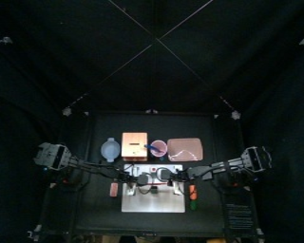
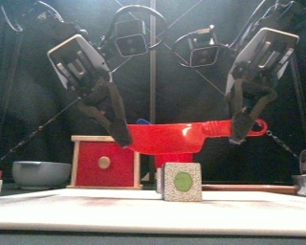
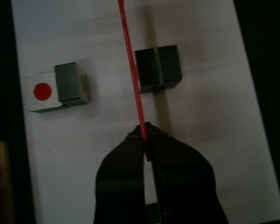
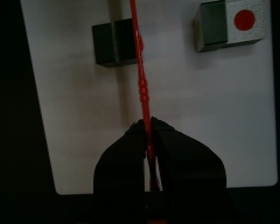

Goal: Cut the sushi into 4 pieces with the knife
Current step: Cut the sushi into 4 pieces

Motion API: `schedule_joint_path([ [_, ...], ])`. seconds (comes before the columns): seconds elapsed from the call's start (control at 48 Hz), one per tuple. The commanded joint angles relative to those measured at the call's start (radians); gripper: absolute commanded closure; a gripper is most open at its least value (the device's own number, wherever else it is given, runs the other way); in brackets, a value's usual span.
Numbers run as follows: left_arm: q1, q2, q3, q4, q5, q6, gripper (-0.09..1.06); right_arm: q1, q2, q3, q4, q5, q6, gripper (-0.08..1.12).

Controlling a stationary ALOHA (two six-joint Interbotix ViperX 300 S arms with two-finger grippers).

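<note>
A white cutting board lies at the table's front. On it stand a pair of dark green sushi blocks and, apart from them, a separate piece with a white end face. In the front view one piece faces me. A thin red knife hangs level above the board, beside the dark pair. My left gripper is shut on one end of it and my right gripper is shut on the other, bumpy end. Both grippers hover over the board.
Along the back stand a blue-grey bowl, a wooden box with a red drawer front, a red cup and a pink tray. Small toys lie beside the board at left and right.
</note>
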Motion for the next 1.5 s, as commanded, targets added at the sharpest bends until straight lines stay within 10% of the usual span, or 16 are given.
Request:
schedule_joint_path([
  [0.021,-0.026,0.002,-0.023,-0.029,0.003,0.003,0.67,0.006,-0.031,0.002,0.009,-0.021,0.003,0.89],
  [1.5,-0.046,0.071,-0.032,-0.095,0.0,0.003,0.67,0.04,0.018,0.031,0.055,-0.08,0.003,0.9],
])
